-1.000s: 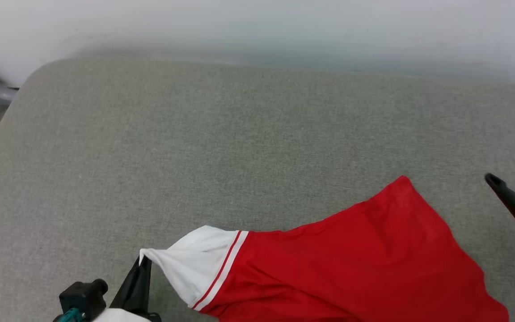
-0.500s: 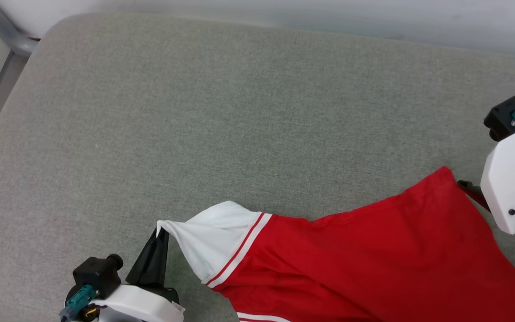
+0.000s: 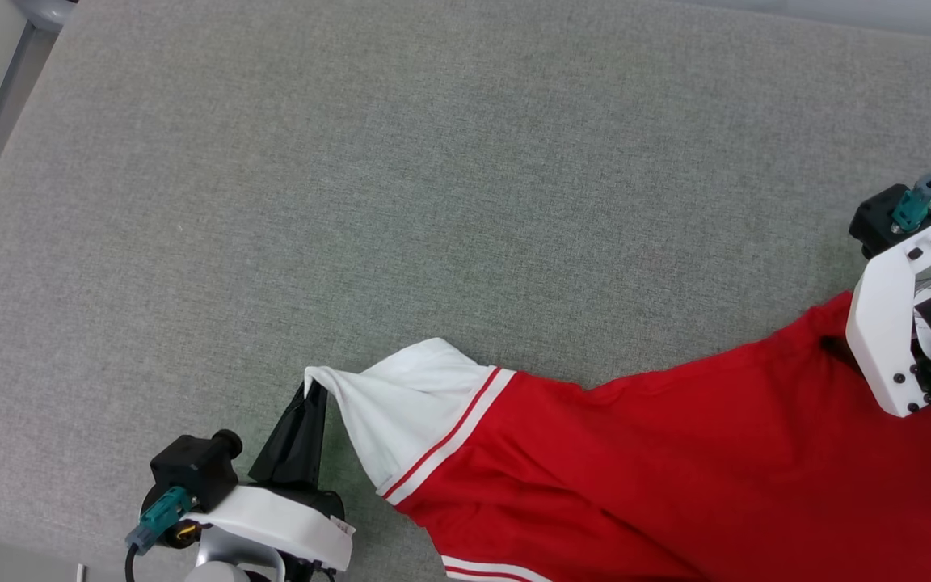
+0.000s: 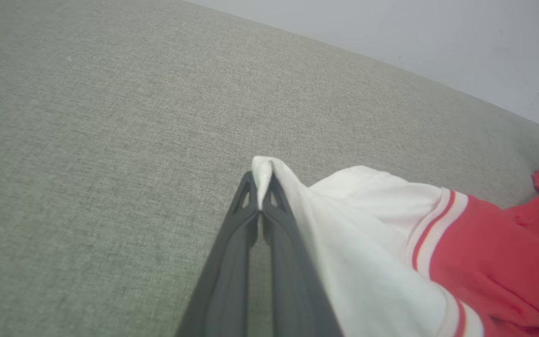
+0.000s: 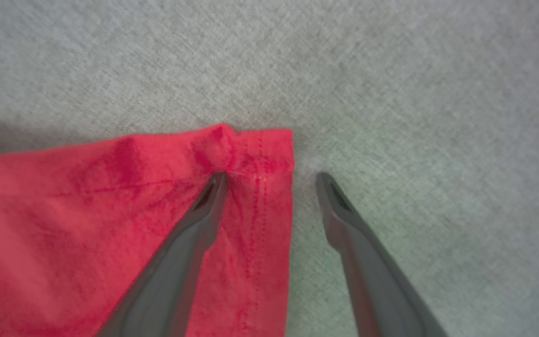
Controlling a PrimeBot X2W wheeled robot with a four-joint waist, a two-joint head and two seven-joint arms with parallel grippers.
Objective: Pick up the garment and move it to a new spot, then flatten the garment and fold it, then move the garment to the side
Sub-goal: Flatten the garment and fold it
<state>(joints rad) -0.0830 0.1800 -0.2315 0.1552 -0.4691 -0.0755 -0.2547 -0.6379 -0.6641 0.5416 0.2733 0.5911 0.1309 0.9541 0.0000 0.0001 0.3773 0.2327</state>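
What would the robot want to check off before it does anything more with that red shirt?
1. Left pincer shut on the white sleeve tip: ok.
2. Right pincer gripping the garment: not ok, open, straddling the red hem corner.
3. Garment flat: not ok, pulled into folds.
4. Garment fully on the grey cushion: cannot tell, it runs off the head view's bottom edge.

No letters, numbers, labels or brands can be read on the garment [image 3: 676,469] or the grey surface [image 3: 433,202].
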